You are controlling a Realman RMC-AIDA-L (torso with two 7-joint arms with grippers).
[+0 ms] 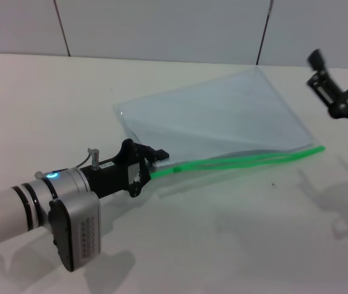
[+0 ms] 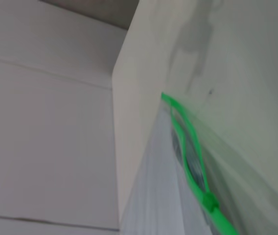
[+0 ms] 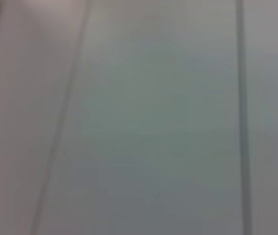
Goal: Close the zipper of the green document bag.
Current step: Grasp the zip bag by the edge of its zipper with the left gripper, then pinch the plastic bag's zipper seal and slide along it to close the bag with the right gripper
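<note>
The green document bag [image 1: 223, 116] is clear plastic with a pale blue-grey tint, and the zipper [image 1: 247, 158] along its near edge is bright green. The table [image 1: 235, 233] under it is plain white, and the wall [image 1: 162, 27] behind is white panels split by thin dark seams. The left gripper [image 1: 152, 160] is black on a silver and white arm with black bands and a small blue light; the right gripper [image 1: 339, 92] is black.

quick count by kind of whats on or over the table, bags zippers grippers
green document bag: 1
zipper: 1, its two strips apart along most of the edge
grippers: 2, left gripper at the zipper's end, right gripper raised beyond the bag's other side
total: 4
</note>
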